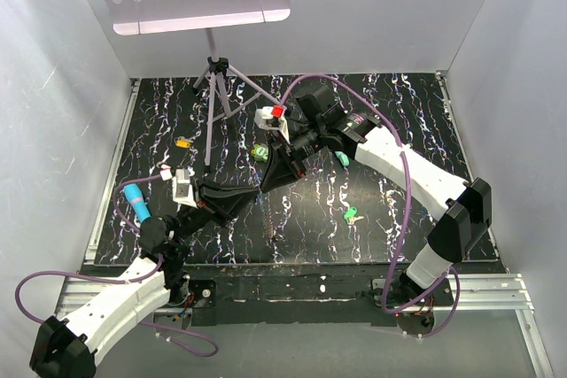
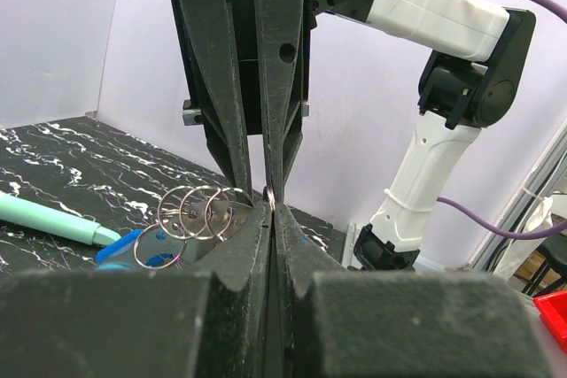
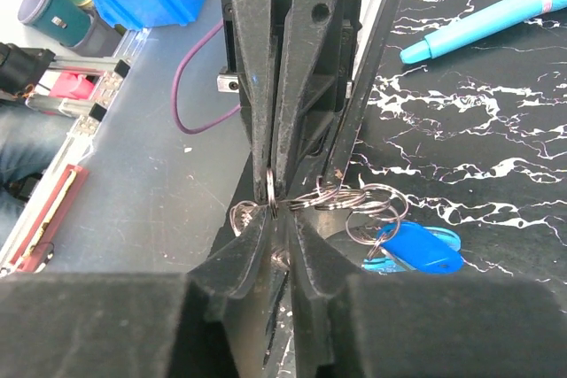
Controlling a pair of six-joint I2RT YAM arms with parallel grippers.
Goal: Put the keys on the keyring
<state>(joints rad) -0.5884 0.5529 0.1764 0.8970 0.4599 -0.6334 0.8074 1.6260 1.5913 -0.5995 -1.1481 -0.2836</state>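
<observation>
The keyring (image 3: 354, 201), a string of thin linked wire rings with a blue tag (image 3: 416, 250), is held up between the two hands over the middle of the counter (image 1: 390, 112). The left hand (image 2: 271, 214) is clenched on one ring. The right hand (image 3: 279, 223) seems to nip that same ring from the other side, though the crowded tips make this hard to confirm.

I judge the keyring light and limp as a whole, so its loose links will swing, while each ring is springy, slick wire. It is best pinched flat across one ring, beside its split.

The green key (image 1: 352, 216) lies to the right and the yellow key (image 1: 182, 142) far left, both well apart from the keyring. Tiny and flat, they should slide easily; grip the plastic head.

White walls (image 1: 53, 86) box in the counter, which looks black, white-veined, hard and smooth. A pen (image 2: 53, 219) lies on it.
</observation>
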